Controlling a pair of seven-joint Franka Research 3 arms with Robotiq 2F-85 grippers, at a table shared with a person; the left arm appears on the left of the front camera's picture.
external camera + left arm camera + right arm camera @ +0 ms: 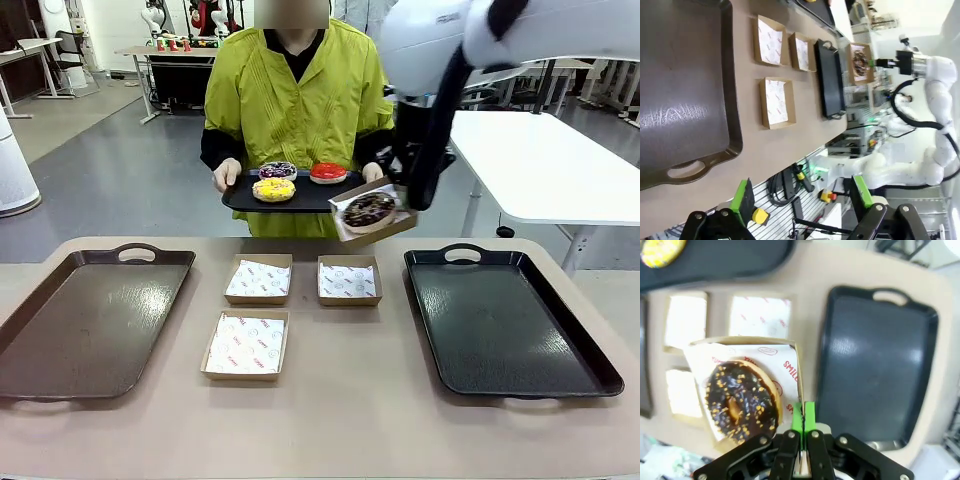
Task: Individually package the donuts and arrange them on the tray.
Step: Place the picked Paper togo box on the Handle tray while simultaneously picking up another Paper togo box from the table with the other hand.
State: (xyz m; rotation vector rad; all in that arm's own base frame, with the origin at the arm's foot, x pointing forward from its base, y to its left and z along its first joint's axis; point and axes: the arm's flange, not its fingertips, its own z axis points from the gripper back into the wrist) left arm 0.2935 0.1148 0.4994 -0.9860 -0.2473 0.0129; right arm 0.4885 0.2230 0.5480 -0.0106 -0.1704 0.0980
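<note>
My right gripper (405, 205) (803, 416) is shut on the edge of a paper-lined cardboard box (345, 233) (793, 371). The box holds the chocolate sprinkled donut (369, 211) (742, 401) and hangs in the air over the table, above and left of the black tray (505, 320) (875, 365). A person holds a black serving tray (240, 198) with the purple speckled donut (277, 170), the yellow donut (273, 189) (661, 250) and the red donut (328, 172). My left gripper (802, 200) stands open with nothing in it, off the near edge of the table.
Three paper-lined boxes (259, 278) (349, 280) (246, 344) lie mid-table with nothing in them. A brown tray (90, 320) (685, 90) lies bare at the left. The black tray at the right is bare too. A white table (560, 170) stands behind at the right.
</note>
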